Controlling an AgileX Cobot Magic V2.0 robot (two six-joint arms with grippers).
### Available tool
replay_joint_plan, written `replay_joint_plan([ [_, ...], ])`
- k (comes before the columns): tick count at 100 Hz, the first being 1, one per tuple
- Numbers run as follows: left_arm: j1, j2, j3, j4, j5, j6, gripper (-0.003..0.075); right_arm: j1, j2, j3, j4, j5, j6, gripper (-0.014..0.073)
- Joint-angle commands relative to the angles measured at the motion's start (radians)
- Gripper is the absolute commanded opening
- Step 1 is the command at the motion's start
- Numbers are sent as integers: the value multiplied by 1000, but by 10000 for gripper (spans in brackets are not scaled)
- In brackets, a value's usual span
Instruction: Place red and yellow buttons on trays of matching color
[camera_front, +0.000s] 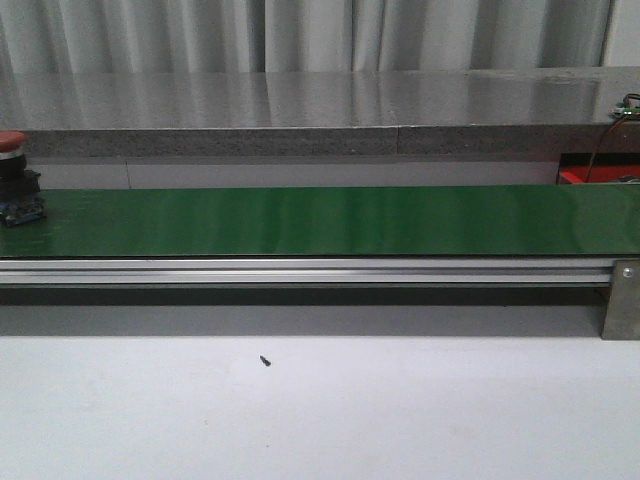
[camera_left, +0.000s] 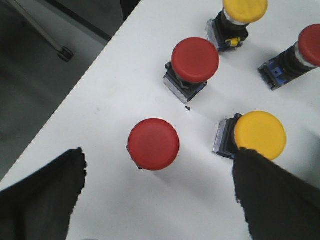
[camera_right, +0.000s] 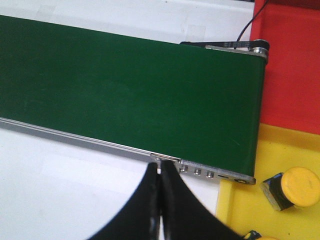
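In the left wrist view several buttons stand on the white table: a red button (camera_left: 153, 144) nearest my fingers, another red button (camera_left: 195, 60), a third red one (camera_left: 310, 45) at the edge, and two yellow buttons (camera_left: 260, 135) (camera_left: 245, 9). My left gripper (camera_left: 157, 195) is open above the table, nothing between its fingers. One red button (camera_front: 14, 165) rides the green conveyor belt (camera_front: 330, 220) at the far left. My right gripper (camera_right: 160, 172) is shut and empty beside the belt's end. The red tray (camera_right: 292, 65) and yellow tray (camera_right: 250, 200) lie there; a yellow button (camera_right: 295, 186) rests in the yellow tray.
The belt's metal rail (camera_front: 300, 270) runs across the front view, with a bracket (camera_front: 622, 300) at its right end. A small dark screw (camera_front: 265, 360) lies on the white table. The table edge (camera_left: 65, 110) drops to the floor beside the left buttons.
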Motion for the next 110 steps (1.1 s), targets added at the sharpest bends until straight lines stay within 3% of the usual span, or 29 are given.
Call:
replay_joint_plan([
  [1, 1, -25, -28, -8, -54, -13, 589, 2, -16, -33, 19, -51, -11, -69],
  [87, -1, 98, -28, 1, -176, -13, 589, 2, -16, -33, 19, -51, -11, -69],
  [110, -1, 98, -28, -7, -174, -13, 534, 2, -16, -33, 19, -51, -11, -69],
])
